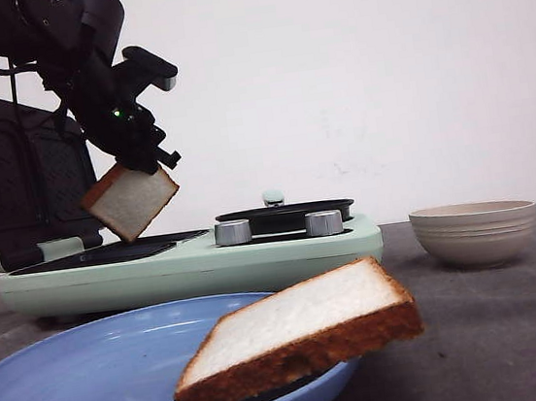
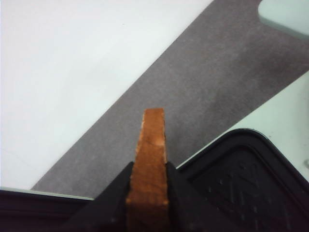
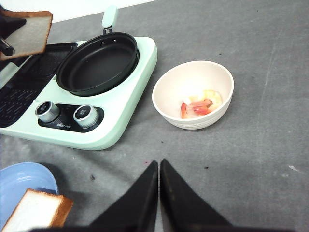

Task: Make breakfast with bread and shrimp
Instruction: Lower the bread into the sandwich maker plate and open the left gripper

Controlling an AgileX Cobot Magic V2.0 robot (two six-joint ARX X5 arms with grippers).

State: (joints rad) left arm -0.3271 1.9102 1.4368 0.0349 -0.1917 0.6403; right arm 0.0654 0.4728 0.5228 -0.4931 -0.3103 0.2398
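left tool (image 1: 146, 162) pinching square crusted bread (image 1: 131, 201) — ribbed bowl (image 1: 474, 232)

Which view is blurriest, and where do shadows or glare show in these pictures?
Left wrist view: softest, the held bread fuzzy at close range. Front view: the near bread is sharp, with sheen on the plate. Right wrist view: clear, a soft shadow beside the bowl and highlights on the knobs.

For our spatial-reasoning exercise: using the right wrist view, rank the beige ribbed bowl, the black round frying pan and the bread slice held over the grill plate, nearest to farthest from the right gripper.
From the right gripper:
1. Beige ribbed bowl, just ahead on the grey mat, holding the shrimp.
2. Black round frying pan, on the mint-green cooker.
3. Held bread slice, at the cooker's far grill end.
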